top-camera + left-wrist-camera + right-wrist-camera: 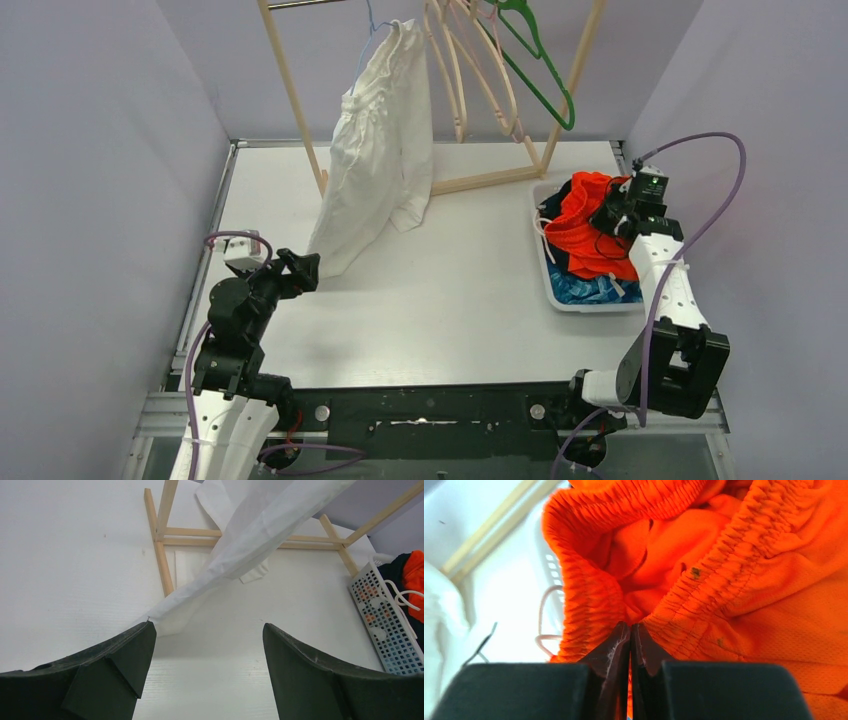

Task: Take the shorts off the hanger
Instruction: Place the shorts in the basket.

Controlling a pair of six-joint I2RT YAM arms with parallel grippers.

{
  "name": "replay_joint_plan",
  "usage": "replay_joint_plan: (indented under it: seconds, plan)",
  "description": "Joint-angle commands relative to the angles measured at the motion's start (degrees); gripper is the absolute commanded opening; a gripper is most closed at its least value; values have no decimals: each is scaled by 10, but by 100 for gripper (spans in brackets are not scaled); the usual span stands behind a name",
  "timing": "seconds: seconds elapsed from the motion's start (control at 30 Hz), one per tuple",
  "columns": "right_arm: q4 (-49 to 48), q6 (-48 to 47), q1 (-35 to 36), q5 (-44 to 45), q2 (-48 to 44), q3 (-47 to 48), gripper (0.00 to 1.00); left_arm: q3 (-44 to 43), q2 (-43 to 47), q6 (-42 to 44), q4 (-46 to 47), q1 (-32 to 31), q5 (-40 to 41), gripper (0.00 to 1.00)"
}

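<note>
- Rightward, top view: white basket (pixel 592 306) holds orange shorts (pixel 590 225) over darker pairs (pixel 585 288).
- White shorts (pixel 375 160) hang upper centre.
- Left gripper (pixel 207 630) jaws spread wide; only the wrist view shows right gripper (pixel 630 626) jaws pressed together against orange.

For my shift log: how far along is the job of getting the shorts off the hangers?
Mostly done: the orange shorts and darker pairs lie in the basket, and several hangers hang bare on the rack. In hand: the left gripper is open at the hem of the white shorts; the right gripper is shut over the orange pair. Left: the white shorts hang on the blue hanger.
</note>
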State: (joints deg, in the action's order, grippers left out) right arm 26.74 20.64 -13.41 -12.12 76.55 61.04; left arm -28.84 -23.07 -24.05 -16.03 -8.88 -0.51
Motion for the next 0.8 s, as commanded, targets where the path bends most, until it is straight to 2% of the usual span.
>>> replay_joint_plan:
  seconds: [0.0,0.13,0.33,0.53,0.67,0.77]
  plan:
    - [-55,5,2,-46,1,66,0,-6,8,-7,26,4,-5,79]
    - [-45,0,13,-47,3,113,0,-6,8,-8,26,4,-5,79]
    - [-56,1,16,-52,26,130,0,-6,10,-8,26,4,-5,79]
    - [-64,9,24,-34,98,58,0,-6,11,-8,25,4,-2,79]
    - [-95,22,34,-42,132,3,5,-8,5,-8,25,3,-1,79]
    - [-75,12,43,-26,130,6,11,-9,3,-8,24,3,-2,79]
